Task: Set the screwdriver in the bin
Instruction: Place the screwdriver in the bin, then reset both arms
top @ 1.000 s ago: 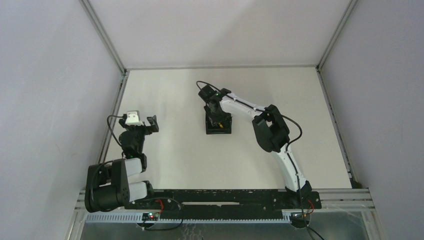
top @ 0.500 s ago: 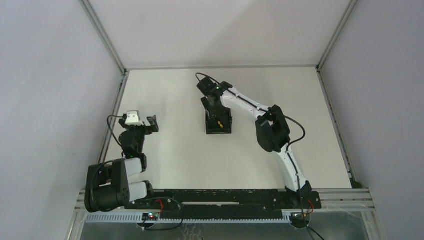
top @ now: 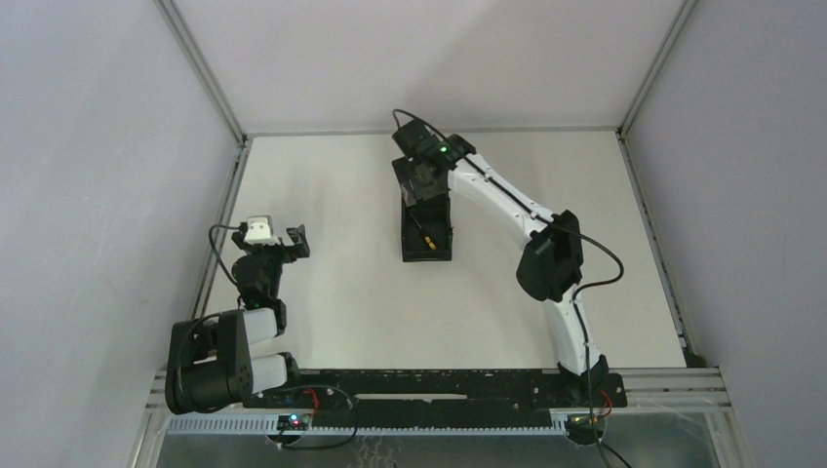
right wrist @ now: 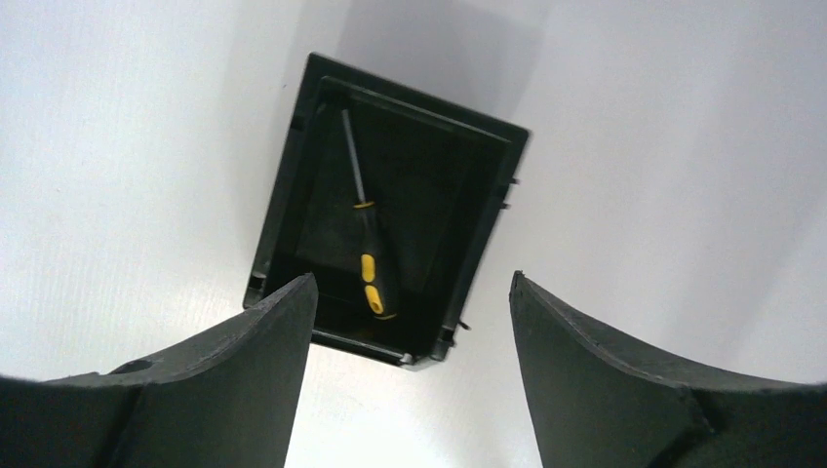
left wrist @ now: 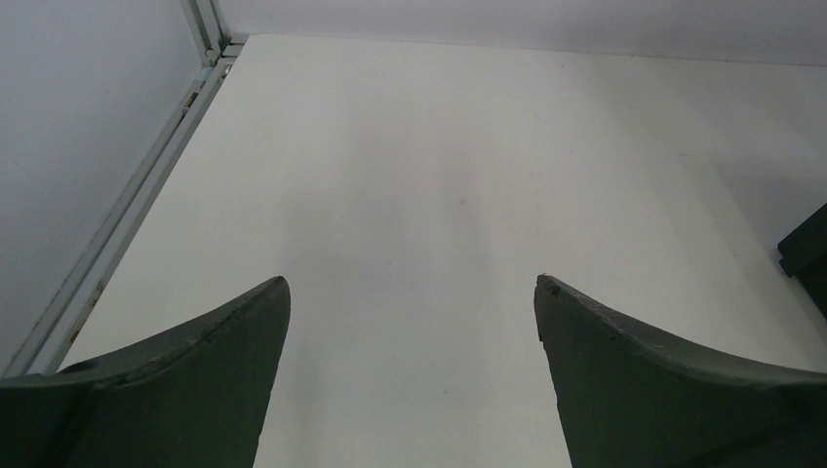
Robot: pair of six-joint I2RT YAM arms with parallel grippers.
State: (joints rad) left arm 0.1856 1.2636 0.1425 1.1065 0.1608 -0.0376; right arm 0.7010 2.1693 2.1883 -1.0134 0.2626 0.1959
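Observation:
The black bin [top: 405, 244] sits mid-table. The screwdriver [top: 427, 241] lies flat inside it, with a silver shaft and a black-and-yellow handle. In the right wrist view the bin [right wrist: 283, 185] is below and ahead, and the screwdriver [right wrist: 369, 258] lies along its floor. My right gripper [top: 422, 195] hovers above the bin's far end. It also shows in the right wrist view [right wrist: 413, 277], open and empty. My left gripper [top: 295, 241] rests at the left and is open and empty in the left wrist view [left wrist: 412, 281].
A metal frame rail [top: 222, 229] runs along the table's left edge, and it also shows in the left wrist view [left wrist: 146, 195]. Grey walls close the left, back and right sides. A corner of the bin [left wrist: 809, 255] shows at the left wrist view's right edge.
My right gripper has lifted out of the bin and drawn back toward the far side, open. The screwdriver stays lying in the bin. The left arm has not moved.

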